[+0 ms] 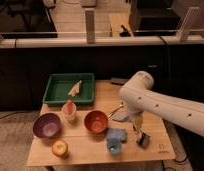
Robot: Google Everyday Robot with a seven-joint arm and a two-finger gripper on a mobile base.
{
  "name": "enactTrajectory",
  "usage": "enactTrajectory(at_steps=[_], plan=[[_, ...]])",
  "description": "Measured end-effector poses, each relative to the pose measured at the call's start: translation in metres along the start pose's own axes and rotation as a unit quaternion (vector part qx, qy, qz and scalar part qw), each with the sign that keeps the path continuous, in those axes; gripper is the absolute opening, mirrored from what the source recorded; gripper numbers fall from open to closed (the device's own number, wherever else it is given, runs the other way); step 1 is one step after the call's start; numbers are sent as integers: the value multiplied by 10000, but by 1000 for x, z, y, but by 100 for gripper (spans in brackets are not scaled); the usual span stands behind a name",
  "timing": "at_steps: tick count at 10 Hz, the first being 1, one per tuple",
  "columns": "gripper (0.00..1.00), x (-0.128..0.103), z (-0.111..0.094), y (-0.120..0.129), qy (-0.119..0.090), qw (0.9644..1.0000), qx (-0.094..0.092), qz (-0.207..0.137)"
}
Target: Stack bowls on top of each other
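One gripper (137, 126) to call, and it hangs below the big white arm (160, 102) over the right part of the table, right of the orange-red bowl and just far of a small dark object (141, 141); whether it's spread or pressed together, can't tell from here, and nothing can be seen held in it. Two bowls on the board: the orange-red bowl (96, 121) sits upright near the middle, the purple bowl (47, 125) upright well to its left, the pair apart, not stacked. One small pale cup (69, 112) with something reddish sticking out stands between them, a little farther back. One apple (59, 148) lies at the near left edge. One blue cup (114, 146) stands at the near edge, touching a blue cloth (117, 134) just behind it. One green tray (68, 76) at the far left holds a single yellowish item (75, 88). All of it rests on a light wooden table (85, 152); behind, a dark panel under a long pale rail (95, 41), grey carpet (12, 145) at left.
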Motion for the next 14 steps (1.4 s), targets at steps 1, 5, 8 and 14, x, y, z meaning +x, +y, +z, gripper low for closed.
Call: enactTrajectory(at_steps=[1,5,8,14], plan=[[80,-4,1,-2,20,10000,0,-62],[80,-13,5,-9,38,9992,67,-395],[80,-18,8,-12,56,9981,105,-603],[80,-30,12,-21,-20,9947,252,-1001]])
